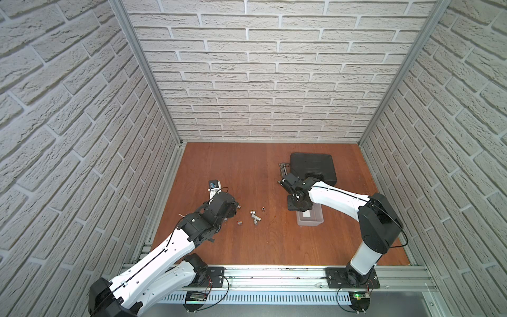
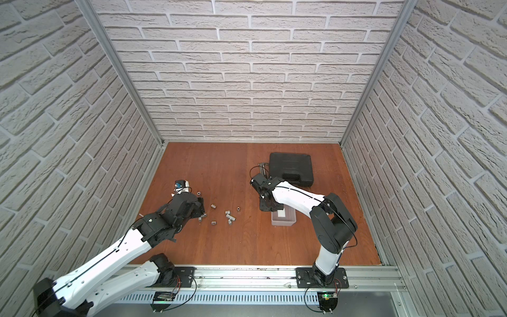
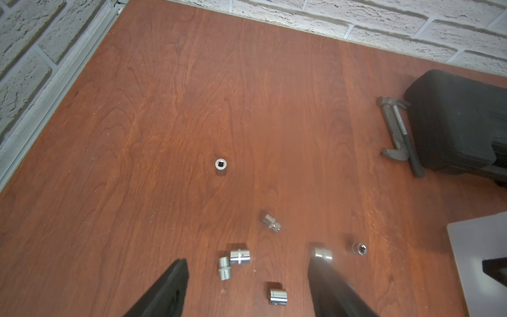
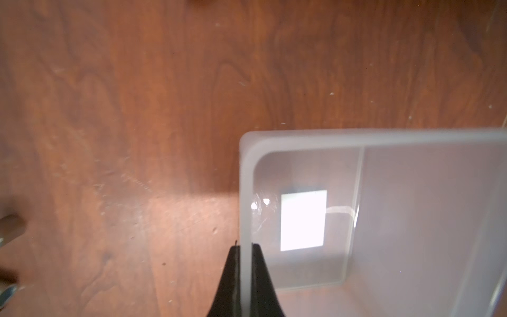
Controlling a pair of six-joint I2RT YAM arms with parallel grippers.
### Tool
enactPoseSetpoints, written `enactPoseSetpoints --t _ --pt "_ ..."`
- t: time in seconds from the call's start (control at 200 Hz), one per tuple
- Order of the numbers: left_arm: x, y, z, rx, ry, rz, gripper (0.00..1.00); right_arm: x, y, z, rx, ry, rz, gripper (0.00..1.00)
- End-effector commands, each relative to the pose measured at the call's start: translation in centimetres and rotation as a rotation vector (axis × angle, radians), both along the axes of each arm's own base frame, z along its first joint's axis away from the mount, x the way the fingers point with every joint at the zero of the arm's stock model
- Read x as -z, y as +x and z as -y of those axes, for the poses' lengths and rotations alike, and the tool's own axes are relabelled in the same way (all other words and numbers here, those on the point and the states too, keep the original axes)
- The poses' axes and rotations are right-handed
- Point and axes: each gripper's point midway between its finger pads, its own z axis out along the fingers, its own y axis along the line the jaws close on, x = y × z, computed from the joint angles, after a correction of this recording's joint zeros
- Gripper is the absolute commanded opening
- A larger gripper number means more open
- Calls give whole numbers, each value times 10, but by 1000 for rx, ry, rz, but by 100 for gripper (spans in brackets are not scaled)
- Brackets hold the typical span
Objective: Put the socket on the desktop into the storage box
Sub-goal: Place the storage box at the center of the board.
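The right claw [image 4: 245, 248] is pinched tight on the storage box [image 4: 384, 136], gripping its side wall (one finger inside, one outside). The box sits on the table [image 1: 247, 170]. The left claw [image 3: 247, 270] hangs partly open, well above the sockets [image 3: 239, 257]. They're scattered on the table between the arms, outside the box. A black tool case [image 1: 311, 163] sits farther back.

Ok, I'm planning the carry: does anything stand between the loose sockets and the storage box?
Nothing visible lies on the desktop between the sockets and the storage box. The right tool is shut on the box wall facing the sockets, so that edge is crowded; coming in from above looks safer.
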Motion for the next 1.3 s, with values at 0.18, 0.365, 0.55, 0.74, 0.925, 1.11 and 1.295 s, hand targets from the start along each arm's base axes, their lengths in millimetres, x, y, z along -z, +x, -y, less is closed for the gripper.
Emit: enactPoseSetpoints --t 0.18,0.365,0.55,0.74,0.925,1.11,1.295 --pt "-5 9 -3 -36 17 17 75 -31 -4 -53 -46 -21 87 2" --pt "2 4 -8 -52 11 -1 75 -23 6 -74 -5 -9 74 2" --pt "6 -4 -20 -82 -12 1 77 -9 11 -81 -5 -15 64 2" --pt "12 -7 -31 -119 -53 -13 80 -16 11 -91 -46 -9 78 49" --pt "12 1 -39 -152 -104 -63 78 -51 9 -90 -84 -20 145 61" --pt "13 19 -37 -129 -149 -142 79 -115 0 -85 -136 52 360 62" --pt "23 50 -32 -103 -198 -175 74 -145 -12 -42 -41 172 644 71"
